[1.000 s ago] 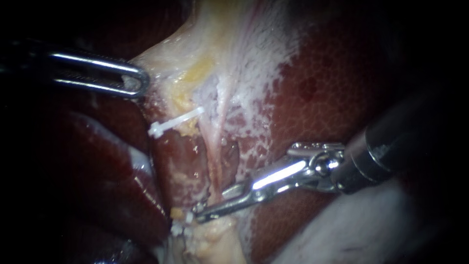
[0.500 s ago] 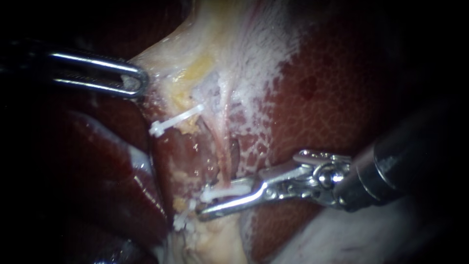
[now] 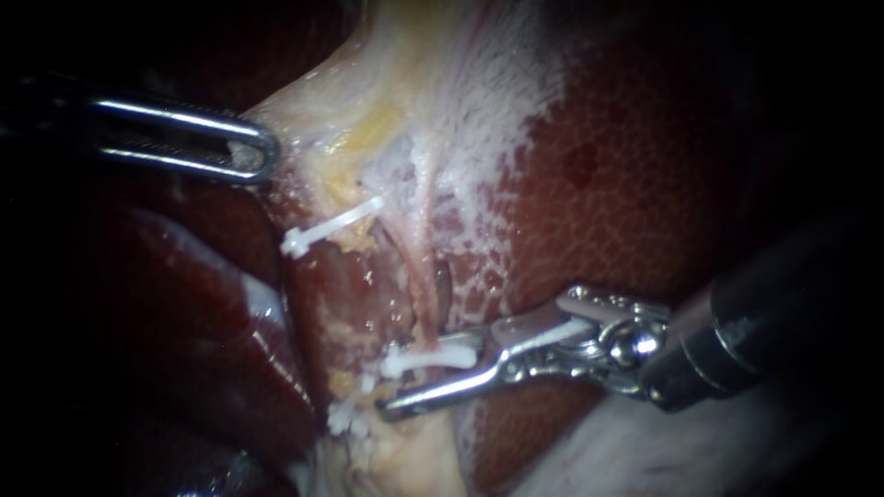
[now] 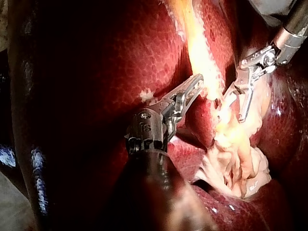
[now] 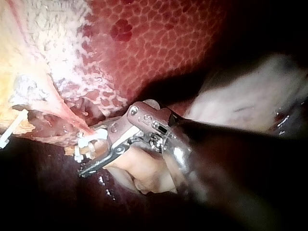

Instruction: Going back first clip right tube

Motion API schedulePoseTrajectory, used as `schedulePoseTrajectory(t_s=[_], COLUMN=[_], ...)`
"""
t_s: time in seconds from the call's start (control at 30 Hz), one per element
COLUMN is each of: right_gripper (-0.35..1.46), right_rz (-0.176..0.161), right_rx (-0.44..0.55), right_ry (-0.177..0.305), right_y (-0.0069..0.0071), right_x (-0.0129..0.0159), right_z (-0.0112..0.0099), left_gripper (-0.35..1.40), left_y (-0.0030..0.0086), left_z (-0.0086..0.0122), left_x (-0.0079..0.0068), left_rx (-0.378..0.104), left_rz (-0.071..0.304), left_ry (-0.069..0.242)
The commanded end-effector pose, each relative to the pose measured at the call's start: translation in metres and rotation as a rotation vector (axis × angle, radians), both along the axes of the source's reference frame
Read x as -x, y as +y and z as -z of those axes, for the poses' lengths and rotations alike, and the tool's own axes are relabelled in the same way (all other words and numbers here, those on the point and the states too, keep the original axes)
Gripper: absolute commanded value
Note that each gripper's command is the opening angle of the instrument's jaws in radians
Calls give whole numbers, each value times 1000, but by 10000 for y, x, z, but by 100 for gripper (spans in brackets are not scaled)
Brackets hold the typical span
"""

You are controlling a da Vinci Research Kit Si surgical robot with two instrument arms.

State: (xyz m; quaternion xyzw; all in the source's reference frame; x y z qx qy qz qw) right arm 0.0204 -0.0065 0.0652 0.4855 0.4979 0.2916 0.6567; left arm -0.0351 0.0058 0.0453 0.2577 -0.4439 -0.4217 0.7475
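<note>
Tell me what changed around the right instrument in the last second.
The right instrument opened its claw and drew back slightly toward the right, leaving a white clip across the tube. The left instrument keeps its grip on the pale tissue; the upper clip stayed put.

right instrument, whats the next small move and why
Probably draw the right instrument straight back along its shaft: it stands open around the white clip, which seems seated across the tube, so easing out should clear the clip without dragging it.
</note>
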Motion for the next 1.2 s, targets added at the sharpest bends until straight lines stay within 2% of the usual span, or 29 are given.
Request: schedulePoseTrajectory(t_s=[0.03,0.1,0.2,0.53,0.73,0.97,1.2], right_gripper=[60,60,60,60,60,60,60], right_rz=[5,15,23,17,20,18,20], right_rx=[1,17,33,97,146,152,159], right_ry=[2,5,13,62,77,77,77], right_y=[-2,-8,-9,-2,7,13,10], right_x=[-1,-3,-4,-5,-3,-1,2], right_z=[-2,-7,-9,-14,-19,-26,-39], left_gripper=[-35,-35,-35,-35,-35,-35,-35], left_y=[0,0,0,0,-1,-1,-1], left_z=[-1,-1,-1,0,0,0,0], left_x=[0,0,1,1,1,1,1], left_rx=[0,0,0,0,0,0,0], left_rz=[1,1,1,1,1,1,1], left_ry=[1,1,1,2,2,2,2])
